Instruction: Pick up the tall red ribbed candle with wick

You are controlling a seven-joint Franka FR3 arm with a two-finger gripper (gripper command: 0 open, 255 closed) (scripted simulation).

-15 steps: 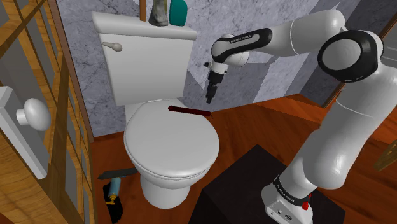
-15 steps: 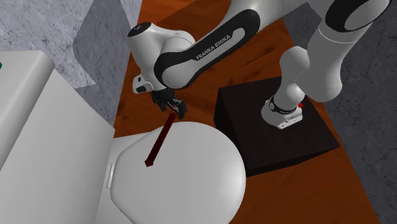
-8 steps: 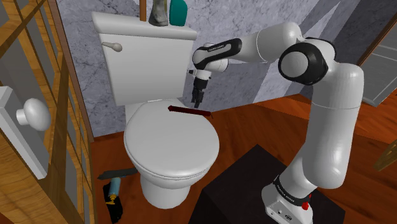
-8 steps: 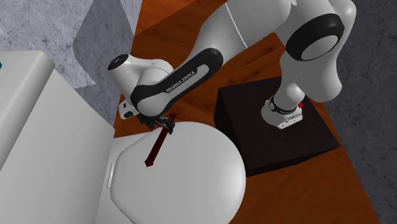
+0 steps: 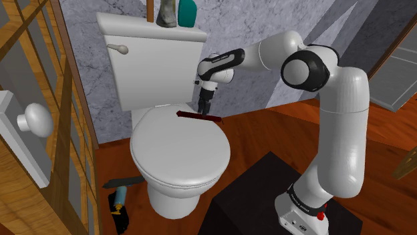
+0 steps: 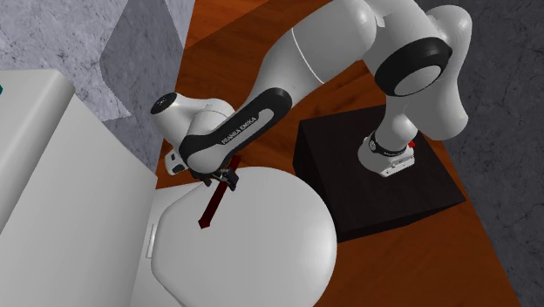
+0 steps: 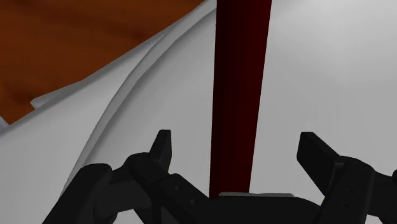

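**Open gripper over candle lying on toilet lid: roll-off and grip risk**

The candle (image 5: 198,117) is dark red, long and thin. It lies flat on the closed white toilet lid (image 5: 177,153), at the back near the tank (image 5: 150,60), and it isn't upright. One end sits close to the lid's edge on the side toward the wooden floor (image 5: 267,127).

The gripper (image 5: 203,105) points down just above the candle, nearer its middle. In the wrist view the fingers (image 7: 162,143) are spread, with the candle (image 7: 238,95) running between them. Neither finger touches it, so nothing is held. The second exterior view shows the gripper (image 6: 228,179) over the candle, short of the end (image 6: 212,205) nearest the stand (image 6: 375,174).

Likely step: the final drop before closing.

Risks:
- The candle looks round and the lid is smooth and slightly domed. If one finger lands first it could nudge the candle, which would roll off the lid onto the floor.
- The grasp looks fairly near the middle, not at one end. Either free end may droop or pivot in the pinch during the lift.
- Dropping too far would jam the fingertips into the lid.
- Closing too high would only skim the top of the candle, and it could squirt out.
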